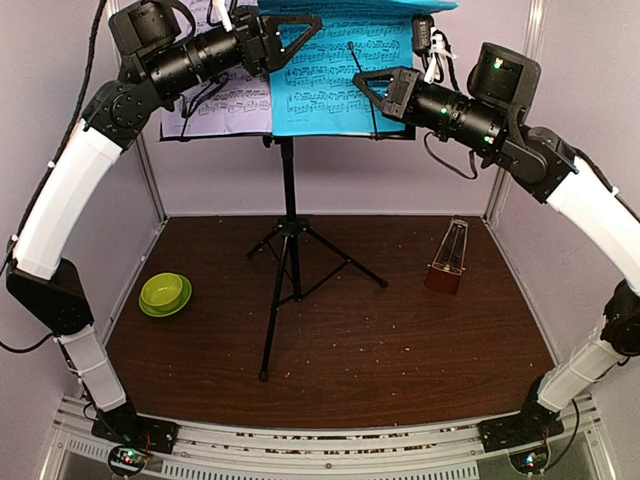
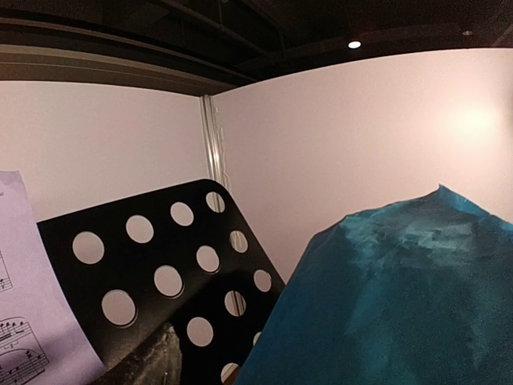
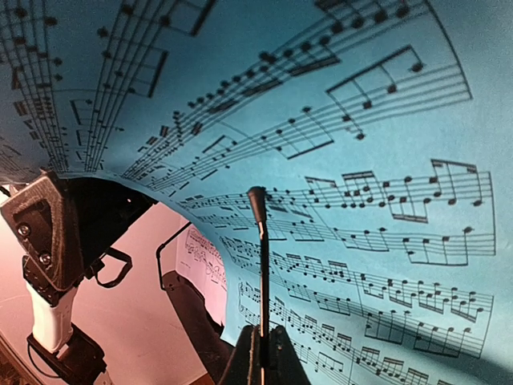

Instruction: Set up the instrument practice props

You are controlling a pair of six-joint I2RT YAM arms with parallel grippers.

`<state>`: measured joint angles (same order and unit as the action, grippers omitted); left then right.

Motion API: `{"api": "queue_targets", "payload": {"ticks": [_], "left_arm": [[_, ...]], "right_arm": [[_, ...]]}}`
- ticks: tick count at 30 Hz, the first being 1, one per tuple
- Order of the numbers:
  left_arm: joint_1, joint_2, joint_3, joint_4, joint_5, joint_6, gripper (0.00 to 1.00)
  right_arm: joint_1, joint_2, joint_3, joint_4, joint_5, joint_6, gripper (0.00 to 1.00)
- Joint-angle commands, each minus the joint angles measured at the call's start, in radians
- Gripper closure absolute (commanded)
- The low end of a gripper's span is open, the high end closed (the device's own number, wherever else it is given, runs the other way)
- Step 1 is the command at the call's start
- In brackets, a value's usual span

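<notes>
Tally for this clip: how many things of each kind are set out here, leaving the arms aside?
Music stand: 1
Music sheets: 2 (lilac sheet, cyan sheet)
Metronome: 1
Bowl: 1
Plate: 1
Total: 6

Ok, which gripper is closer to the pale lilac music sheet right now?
Left. The left gripper is at the cyan sheet's upper left corner, just beside the lilac sheet. The right gripper is farther right, across the cyan sheet, shut on the thin page-holder rod.

cyan music sheet (image 3: 361, 160): fills view | right hand (image 3: 260, 357): closed on thin black rod (image 3: 259, 249), perhaps page clip
</notes>
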<state>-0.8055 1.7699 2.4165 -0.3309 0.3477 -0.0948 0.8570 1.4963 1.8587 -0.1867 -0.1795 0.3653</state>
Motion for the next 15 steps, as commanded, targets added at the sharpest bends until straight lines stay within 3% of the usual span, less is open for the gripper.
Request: {"api": "queue_targets", "payload": {"ticks": [1, 15], "left_arm": [[0.006, -0.047, 0.028, 0.091, -0.04, -0.047, 0.22], [0.006, -0.024, 0.043, 0.122, -0.149, -0.125, 0.26]], "right_arm": [[0.01, -0.042, -0.011, 0.056, -0.023, 0.0, 1.0], [0.012, -0.056, -0.024, 0.061, -0.018, 0.003, 1.0]]}}
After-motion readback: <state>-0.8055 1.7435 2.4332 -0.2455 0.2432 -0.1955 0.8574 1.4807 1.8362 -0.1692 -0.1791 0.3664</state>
